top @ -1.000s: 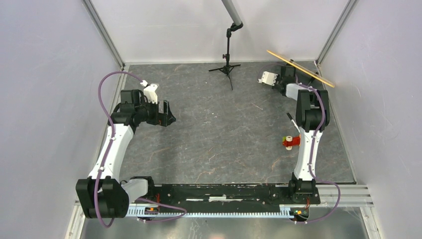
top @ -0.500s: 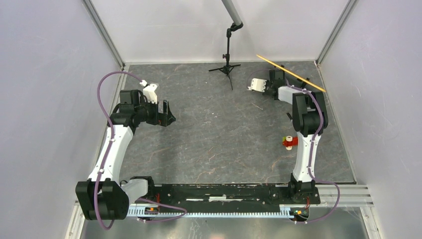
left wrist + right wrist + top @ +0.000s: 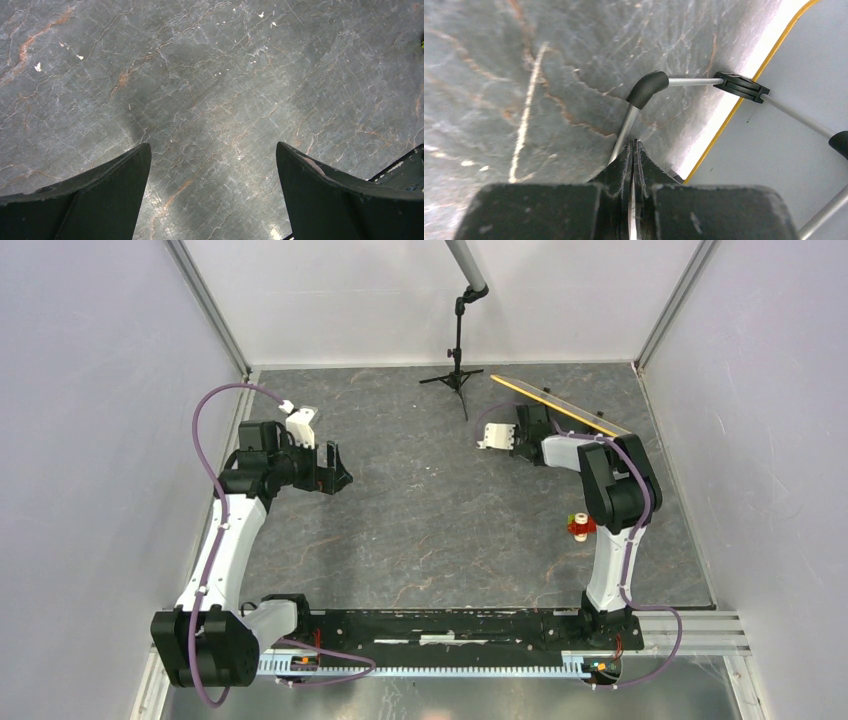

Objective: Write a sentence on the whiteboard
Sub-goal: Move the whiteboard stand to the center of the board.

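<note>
The whiteboard shows edge-on at the back right, a thin tilted slab with a tan-orange rim, standing on the table. My right gripper is shut on the board's thin metal wire leg. In the right wrist view the gripper pinches that wire below its black-capped bend. The board's white face, yellow rim and one black clip lie to the right. The sentence is not in view. My left gripper is open and empty at the left; the left wrist view shows it over bare table.
A black tripod stand stands at the back centre, just left of the board's end. A small red-and-orange toy lies beside the right arm. White walls close the table on three sides.
My right gripper has swung the whiteboard leftward from the back right corner toward the tripod. The left arm has barely moved.
</note>
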`<state>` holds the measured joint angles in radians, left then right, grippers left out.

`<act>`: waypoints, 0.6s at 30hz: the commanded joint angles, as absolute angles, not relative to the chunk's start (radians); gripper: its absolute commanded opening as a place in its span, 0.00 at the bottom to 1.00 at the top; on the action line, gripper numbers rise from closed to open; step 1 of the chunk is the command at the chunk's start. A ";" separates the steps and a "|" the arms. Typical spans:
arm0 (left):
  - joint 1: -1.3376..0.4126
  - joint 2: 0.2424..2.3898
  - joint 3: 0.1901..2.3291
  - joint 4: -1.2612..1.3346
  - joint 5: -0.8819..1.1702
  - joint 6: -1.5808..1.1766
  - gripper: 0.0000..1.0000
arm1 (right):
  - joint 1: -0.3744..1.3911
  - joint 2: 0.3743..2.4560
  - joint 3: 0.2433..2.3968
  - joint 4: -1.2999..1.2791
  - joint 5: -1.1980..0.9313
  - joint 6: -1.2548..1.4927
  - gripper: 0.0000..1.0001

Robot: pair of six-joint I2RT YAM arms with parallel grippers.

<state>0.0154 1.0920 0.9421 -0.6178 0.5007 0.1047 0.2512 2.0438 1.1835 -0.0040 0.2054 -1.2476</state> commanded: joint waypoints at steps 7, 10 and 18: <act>0.012 1.060 0.948 -0.589 0.528 0.109 1.00 | 0.324 2.057 1.007 -0.224 0.189 -1.185 0.04; 0.012 1.056 0.948 -0.589 0.529 0.109 1.00 | 0.337 2.055 1.000 -0.234 0.205 -1.200 0.04; 0.012 1.048 0.948 -0.589 0.532 0.111 1.00 | 0.365 2.046 0.999 -0.255 0.242 -1.258 0.02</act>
